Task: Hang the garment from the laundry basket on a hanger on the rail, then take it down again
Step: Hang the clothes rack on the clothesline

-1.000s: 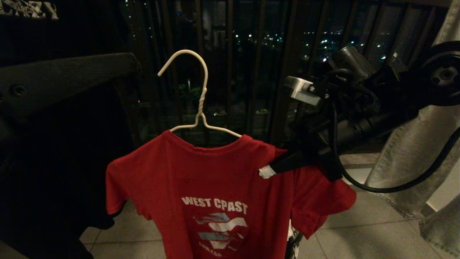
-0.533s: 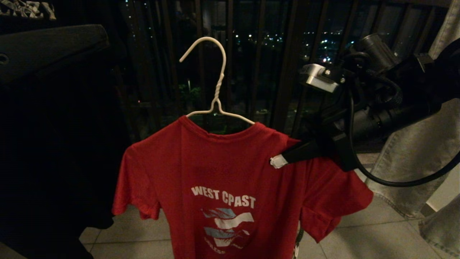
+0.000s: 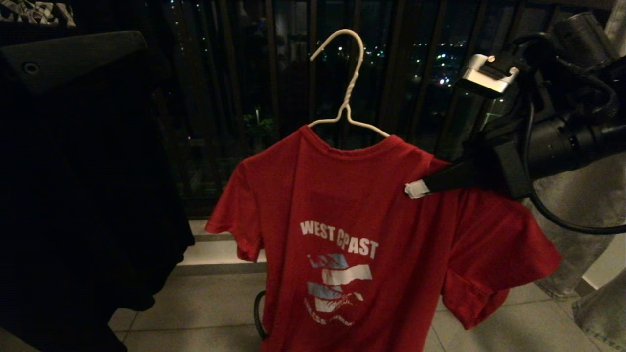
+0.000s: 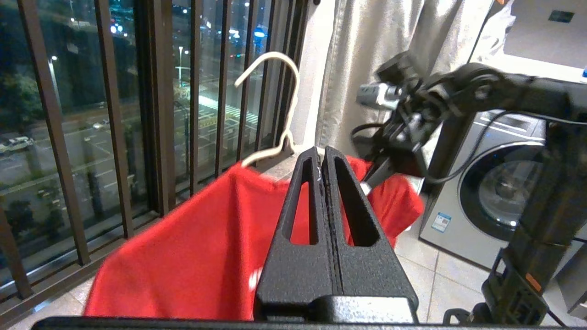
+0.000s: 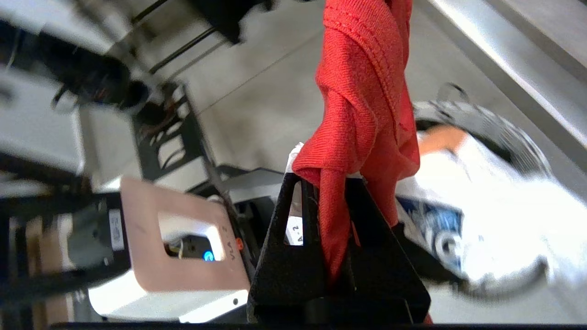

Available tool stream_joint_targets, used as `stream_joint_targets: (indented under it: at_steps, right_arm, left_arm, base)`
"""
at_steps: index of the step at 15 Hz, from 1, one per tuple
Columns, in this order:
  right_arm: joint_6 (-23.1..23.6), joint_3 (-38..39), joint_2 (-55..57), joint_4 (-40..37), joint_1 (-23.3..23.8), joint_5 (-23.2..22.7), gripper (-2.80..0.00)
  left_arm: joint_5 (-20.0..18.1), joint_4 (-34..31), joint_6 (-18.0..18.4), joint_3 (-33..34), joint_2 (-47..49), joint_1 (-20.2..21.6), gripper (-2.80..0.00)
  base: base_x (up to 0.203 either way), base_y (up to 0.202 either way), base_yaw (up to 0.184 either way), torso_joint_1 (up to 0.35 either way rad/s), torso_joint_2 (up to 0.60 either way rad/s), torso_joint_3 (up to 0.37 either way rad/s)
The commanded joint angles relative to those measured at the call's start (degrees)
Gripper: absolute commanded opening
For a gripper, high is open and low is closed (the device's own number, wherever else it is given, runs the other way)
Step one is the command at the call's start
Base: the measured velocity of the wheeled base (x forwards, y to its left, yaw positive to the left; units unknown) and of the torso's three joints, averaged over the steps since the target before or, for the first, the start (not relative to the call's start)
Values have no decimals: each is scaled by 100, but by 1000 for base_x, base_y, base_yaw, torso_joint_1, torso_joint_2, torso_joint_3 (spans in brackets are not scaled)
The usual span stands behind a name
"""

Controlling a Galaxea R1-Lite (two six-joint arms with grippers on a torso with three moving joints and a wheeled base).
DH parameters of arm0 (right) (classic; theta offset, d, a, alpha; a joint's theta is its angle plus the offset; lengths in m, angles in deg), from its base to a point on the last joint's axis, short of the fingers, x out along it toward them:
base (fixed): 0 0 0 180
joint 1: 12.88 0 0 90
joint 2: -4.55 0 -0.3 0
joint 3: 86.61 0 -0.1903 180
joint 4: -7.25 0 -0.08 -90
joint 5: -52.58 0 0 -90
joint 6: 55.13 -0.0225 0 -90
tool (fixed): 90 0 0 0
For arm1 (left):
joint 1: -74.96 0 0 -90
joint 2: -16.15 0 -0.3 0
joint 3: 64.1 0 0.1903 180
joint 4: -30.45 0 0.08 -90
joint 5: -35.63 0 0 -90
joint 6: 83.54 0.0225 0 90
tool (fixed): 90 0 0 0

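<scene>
Right claw (image 3: pixel 415 188) pinching garment (image 3: pixel 342 205) shoulder.

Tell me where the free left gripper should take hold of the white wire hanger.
Grip the hanger at its twisted neck, just above the garment's collar, coming from the robot's left. That part is bare and upright; the arms lie under cloth, and the right gripper pinches the far shoulder.

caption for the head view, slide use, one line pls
Right gripper pinching the red T-shirt at its shoulder, the shirt draped on a white wire hanger before dark balcony bars.
</scene>
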Motion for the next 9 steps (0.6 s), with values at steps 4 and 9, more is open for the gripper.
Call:
stream_joint_targets:
  at_steps: [4,9]
  right_arm:
    - [-540,361,-755,-16,160,568,-280]
    - [-896,896,-1239,34,166,897,-280]
  left_arm:
    - [-13,16,-24,-7,142,3,-280]
    - [42,-909,-118,134,-20,286,-280]
  base:
    - [0,0,0,0,0,0]
    - [0,0,0,0,0,0]
